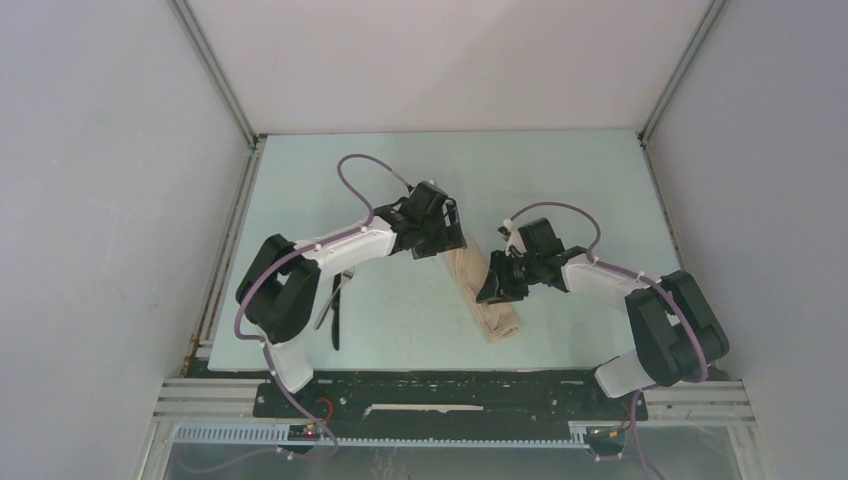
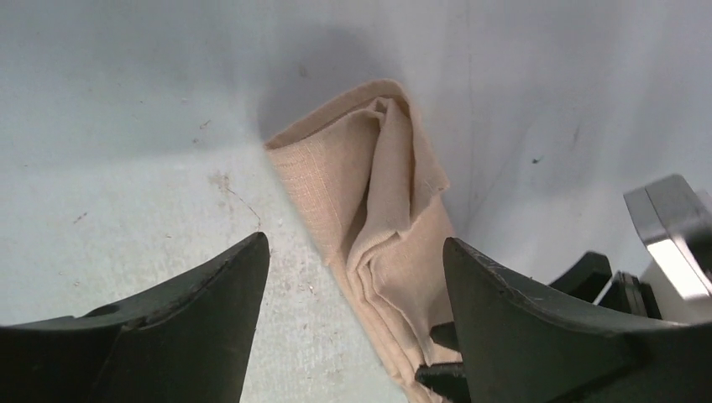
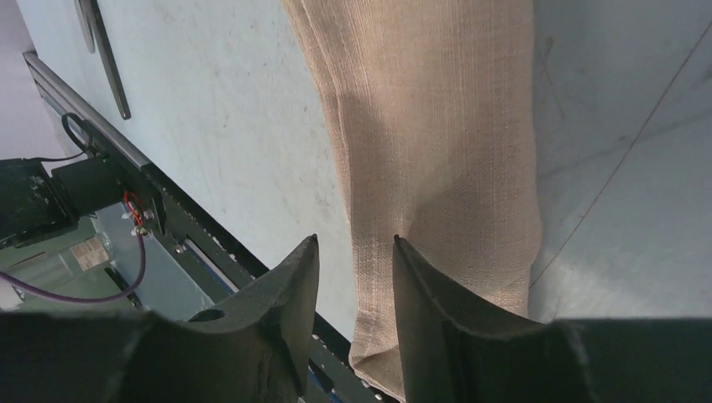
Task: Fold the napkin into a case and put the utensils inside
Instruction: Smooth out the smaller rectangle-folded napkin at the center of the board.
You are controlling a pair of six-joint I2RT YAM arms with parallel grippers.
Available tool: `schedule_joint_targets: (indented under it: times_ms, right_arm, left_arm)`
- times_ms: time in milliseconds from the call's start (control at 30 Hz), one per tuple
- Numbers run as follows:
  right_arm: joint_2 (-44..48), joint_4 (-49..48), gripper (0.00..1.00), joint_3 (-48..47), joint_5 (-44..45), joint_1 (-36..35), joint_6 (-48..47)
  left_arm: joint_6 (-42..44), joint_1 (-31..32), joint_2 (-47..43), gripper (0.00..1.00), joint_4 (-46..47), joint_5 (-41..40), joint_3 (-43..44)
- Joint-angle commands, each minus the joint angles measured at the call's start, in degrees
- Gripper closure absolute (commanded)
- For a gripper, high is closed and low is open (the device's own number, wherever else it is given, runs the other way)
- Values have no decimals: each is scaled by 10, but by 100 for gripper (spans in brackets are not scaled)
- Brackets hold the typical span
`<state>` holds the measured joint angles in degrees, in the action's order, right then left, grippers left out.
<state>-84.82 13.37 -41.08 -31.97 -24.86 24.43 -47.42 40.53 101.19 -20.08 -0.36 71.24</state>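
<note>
The napkin (image 1: 485, 295) lies on the table as a narrow folded beige case, running from the far middle toward the near edge. My left gripper (image 1: 443, 238) is open wide over its far end, where loose folds show (image 2: 382, 176) between the fingers (image 2: 227, 285). My right gripper (image 1: 497, 287) is partly open low over the case's middle; one finger (image 3: 420, 285) is over the cloth (image 3: 437, 126), the other beside its edge. The black knife (image 1: 336, 322) and silver fork (image 1: 330, 298) lie together to the left, under the left arm, and show in the right wrist view (image 3: 109, 71).
The table's near edge with a black rail (image 1: 450, 390) and wiring (image 3: 134, 218) lies just past the case's near end. White walls enclose the table on three sides. The right gripper's fingertip (image 2: 441, 374) shows in the left wrist view.
</note>
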Motion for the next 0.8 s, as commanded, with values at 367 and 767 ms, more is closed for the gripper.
schedule_joint_targets:
  times_ms: [367, 767]
  right_arm:
    - [32, -47, 67, 48, 11, -43, 32]
    - [60, -31, 74, 107, 53, -47, 55]
  left_arm:
    - [2, 35, 70, 41, -43, -55, 103]
    - [9, 18, 52, 72, 9, -34, 64]
